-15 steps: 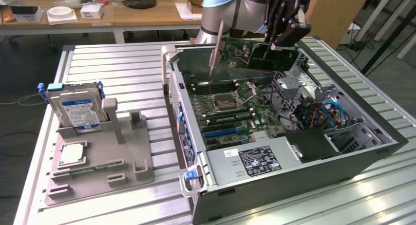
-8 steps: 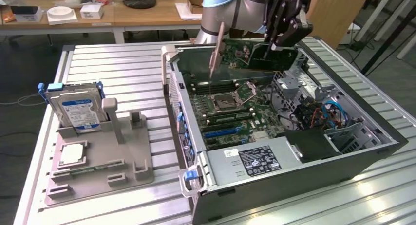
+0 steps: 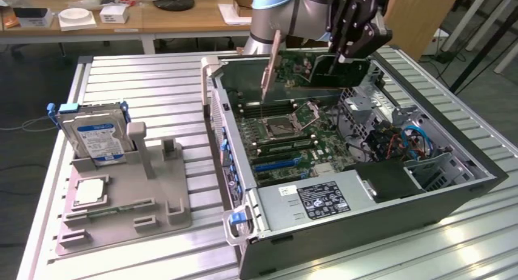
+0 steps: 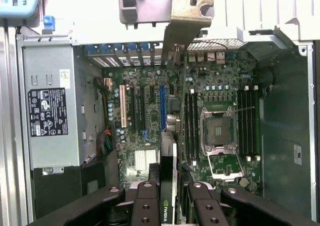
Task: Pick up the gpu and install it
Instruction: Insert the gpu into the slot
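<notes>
The gpu hangs on edge above the open computer case, with its metal end bracket pointing down toward the case's back wall. My gripper is shut on the card's upper edge. In the wrist view the gpu runs edge-on between my two black fingers, and its bracket reaches the case's slot openings. Below it lies the motherboard with its blue slot.
A grey power supply fills the near end of the case. On the exterior view's left stands a grey fixture holding a silver hard drive and a small square chip. Blue cables lie beside the motherboard.
</notes>
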Robot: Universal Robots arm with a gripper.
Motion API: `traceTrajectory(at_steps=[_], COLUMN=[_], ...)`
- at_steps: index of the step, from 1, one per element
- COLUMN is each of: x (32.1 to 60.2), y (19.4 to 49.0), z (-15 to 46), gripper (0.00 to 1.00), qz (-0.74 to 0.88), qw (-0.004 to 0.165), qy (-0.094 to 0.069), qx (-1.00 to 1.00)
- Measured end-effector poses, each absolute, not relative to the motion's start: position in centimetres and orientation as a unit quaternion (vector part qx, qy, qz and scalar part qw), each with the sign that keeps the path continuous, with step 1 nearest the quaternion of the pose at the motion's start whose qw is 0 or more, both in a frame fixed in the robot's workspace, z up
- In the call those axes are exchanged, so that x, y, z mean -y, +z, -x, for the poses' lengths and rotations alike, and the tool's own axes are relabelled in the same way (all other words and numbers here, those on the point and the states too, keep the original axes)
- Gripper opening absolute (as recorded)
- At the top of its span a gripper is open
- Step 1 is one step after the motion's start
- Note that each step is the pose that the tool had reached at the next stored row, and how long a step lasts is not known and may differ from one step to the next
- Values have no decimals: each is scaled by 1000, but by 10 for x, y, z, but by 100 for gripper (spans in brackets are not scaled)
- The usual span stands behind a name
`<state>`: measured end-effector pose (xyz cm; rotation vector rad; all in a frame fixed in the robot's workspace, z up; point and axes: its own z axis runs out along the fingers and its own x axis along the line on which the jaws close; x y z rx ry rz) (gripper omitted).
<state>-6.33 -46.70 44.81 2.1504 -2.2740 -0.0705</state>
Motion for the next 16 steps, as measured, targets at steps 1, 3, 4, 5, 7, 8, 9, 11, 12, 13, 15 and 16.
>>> traceTrajectory(at_steps=[1,3,4,5,7,8,9,11,12,13,15,16], x=[467,467,467,467,467,467,467,467,467,467,467,467], y=[448,448,448,448,448,448,448,448,448,448,448,448], z=[63,63,63,63,63,63,63,63,63,63,63,63], gripper=[26,26,26,26,26,26,26,26,26,26,26,26], qz=[-690,-695,-697,-697,-697,-697,-697,-697,-697,-697,-697,-697], qw=[6,6,6,6,6,6,6,6,6,6,6,6], qy=[-23,-22,-22,-22,-22,-22,-22,-22,-22,-22,-22,-22], qx=[724,718,717,717,717,717,717,717,717,717,717,717])
